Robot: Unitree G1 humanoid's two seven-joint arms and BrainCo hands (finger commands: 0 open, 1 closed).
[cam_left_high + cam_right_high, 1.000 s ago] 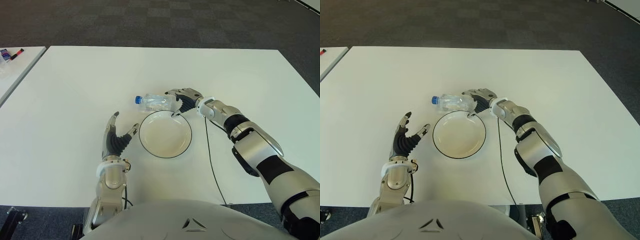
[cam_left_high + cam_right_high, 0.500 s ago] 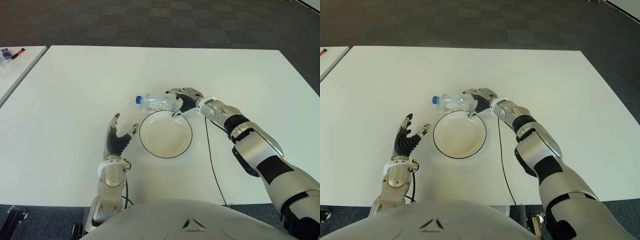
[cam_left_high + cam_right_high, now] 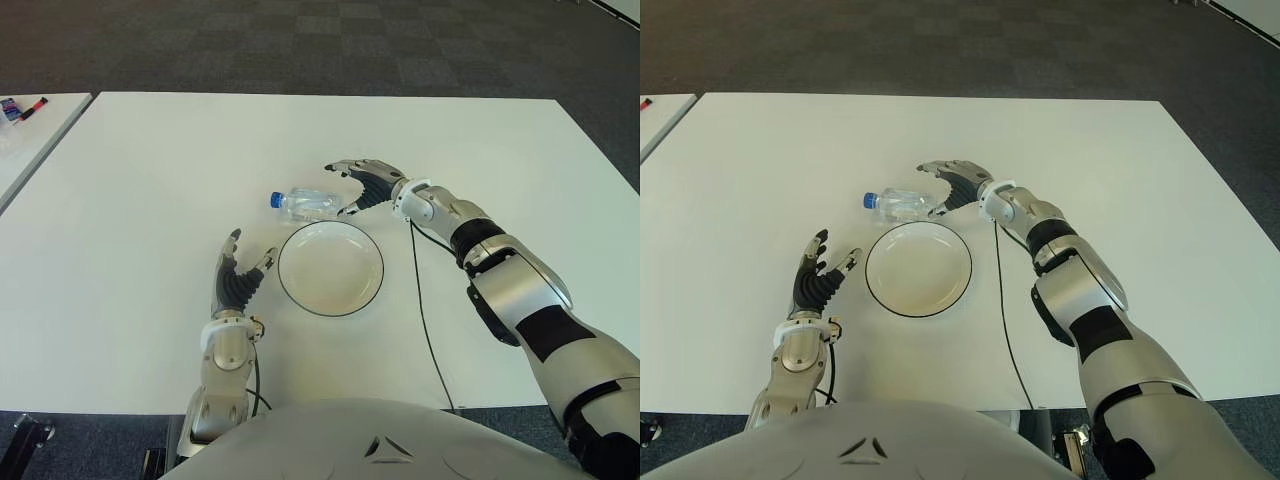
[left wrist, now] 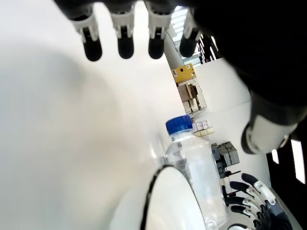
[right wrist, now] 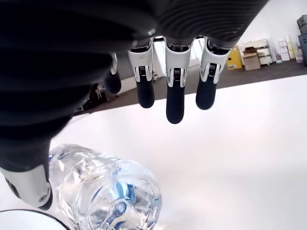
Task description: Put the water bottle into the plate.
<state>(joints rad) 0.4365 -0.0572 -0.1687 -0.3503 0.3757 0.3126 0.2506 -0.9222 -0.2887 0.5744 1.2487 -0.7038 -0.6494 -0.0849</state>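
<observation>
The right robot hand [image 3: 362,184] hovers spread over the lying water bottle [image 3: 305,205] (round, so it rolls); a nudge could send it across the table.

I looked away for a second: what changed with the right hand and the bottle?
The right hand opened and lifted off the water bottle, fingers now spread above its base. The bottle lies where it was on the table, beside the plate. The left hand barely moved.

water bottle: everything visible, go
The water bottle is clear ribbed plastic with a blue cap, lying on its side on the white table just beyond the plate, outside it, cap toward the robot's left. The right hand arches open over its base end; contact is unclear. It looks empty.
</observation>
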